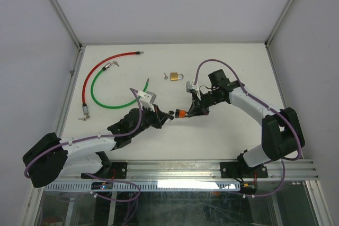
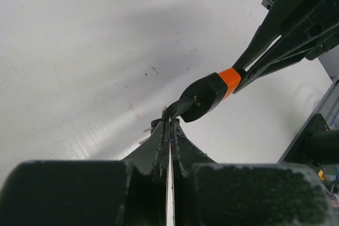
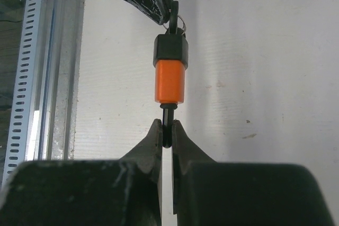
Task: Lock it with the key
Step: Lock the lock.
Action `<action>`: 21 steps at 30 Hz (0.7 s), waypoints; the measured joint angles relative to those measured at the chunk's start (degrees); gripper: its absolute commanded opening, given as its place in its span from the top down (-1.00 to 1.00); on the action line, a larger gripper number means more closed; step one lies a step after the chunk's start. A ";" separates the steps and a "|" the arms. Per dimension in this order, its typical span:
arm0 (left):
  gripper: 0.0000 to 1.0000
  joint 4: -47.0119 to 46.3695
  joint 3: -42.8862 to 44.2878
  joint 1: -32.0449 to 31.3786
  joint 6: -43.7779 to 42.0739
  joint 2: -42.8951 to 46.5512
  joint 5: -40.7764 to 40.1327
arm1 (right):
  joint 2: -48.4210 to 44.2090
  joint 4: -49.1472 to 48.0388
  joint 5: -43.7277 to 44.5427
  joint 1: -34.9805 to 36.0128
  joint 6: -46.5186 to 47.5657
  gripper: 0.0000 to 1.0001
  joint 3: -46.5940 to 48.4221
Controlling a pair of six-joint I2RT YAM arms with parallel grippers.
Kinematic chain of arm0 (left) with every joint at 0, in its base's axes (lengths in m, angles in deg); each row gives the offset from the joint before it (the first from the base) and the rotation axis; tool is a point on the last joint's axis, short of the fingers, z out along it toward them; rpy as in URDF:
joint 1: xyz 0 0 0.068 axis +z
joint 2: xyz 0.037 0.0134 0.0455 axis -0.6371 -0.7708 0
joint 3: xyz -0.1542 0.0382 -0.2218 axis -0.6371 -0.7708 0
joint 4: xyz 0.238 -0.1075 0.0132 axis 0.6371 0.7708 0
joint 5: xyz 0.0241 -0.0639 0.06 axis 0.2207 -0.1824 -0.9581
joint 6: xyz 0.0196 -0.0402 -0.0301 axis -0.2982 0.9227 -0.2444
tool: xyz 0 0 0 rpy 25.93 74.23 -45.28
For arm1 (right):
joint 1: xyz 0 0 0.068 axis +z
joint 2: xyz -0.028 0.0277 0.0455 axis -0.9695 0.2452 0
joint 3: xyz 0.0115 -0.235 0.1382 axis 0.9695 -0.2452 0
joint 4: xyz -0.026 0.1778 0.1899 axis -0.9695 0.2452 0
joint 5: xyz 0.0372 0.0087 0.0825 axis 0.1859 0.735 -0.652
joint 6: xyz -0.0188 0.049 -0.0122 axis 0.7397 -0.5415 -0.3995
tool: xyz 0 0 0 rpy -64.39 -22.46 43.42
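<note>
Bands of smooth orange and black wrap the cylindrical lock [image 3: 170,80]; we see the right gripper [image 3: 167,129] pinching its thin shackle [image 3: 168,114], the left gripper [image 2: 169,124] its key [image 2: 167,113].

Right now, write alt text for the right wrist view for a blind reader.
The right tool pinches the thin black stem of an orange-and-black lock, holding it out over a white table. The lock's black end meets the left tool's dark tip, where a small metal ring shows.
</note>
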 measured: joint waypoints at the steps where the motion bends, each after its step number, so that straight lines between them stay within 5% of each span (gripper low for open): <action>1: 0.59 -0.28 -0.13 0.00 -0.15 0.00 0.22 | 0.00 0.07 0.00 -0.07 -0.02 1.00 0.00; 9: -0.14 -0.57 -3.10 0.85 -4.17 1.22 0.70 | 0.00 2.08 0.98 -1.01 -0.15 1.00 0.00; 12: -0.50 -2.73 -5.20 0.83 -6.54 3.89 1.62 | 0.00 2.58 1.11 -1.18 -0.07 1.00 0.00; 13: -0.84 -4.11 -6.16 0.83 -7.28 4.74 1.86 | 0.00 2.78 1.11 -1.18 0.02 1.00 0.00; 14: -0.96 -5.84 -7.32 0.83 -7.82 5.60 2.34 | 0.00 3.02 1.11 -1.18 0.13 1.00 0.00; 18: -0.98 -12.57 -11.13 3.50 -8.96 7.04 7.52 | 0.00 3.98 1.05 -1.18 1.01 1.00 0.00; 21: -0.98 -20.72 -13.20 11.91 -6.25 5.88 18.34 | 0.00 4.61 0.98 -1.18 1.70 1.00 0.00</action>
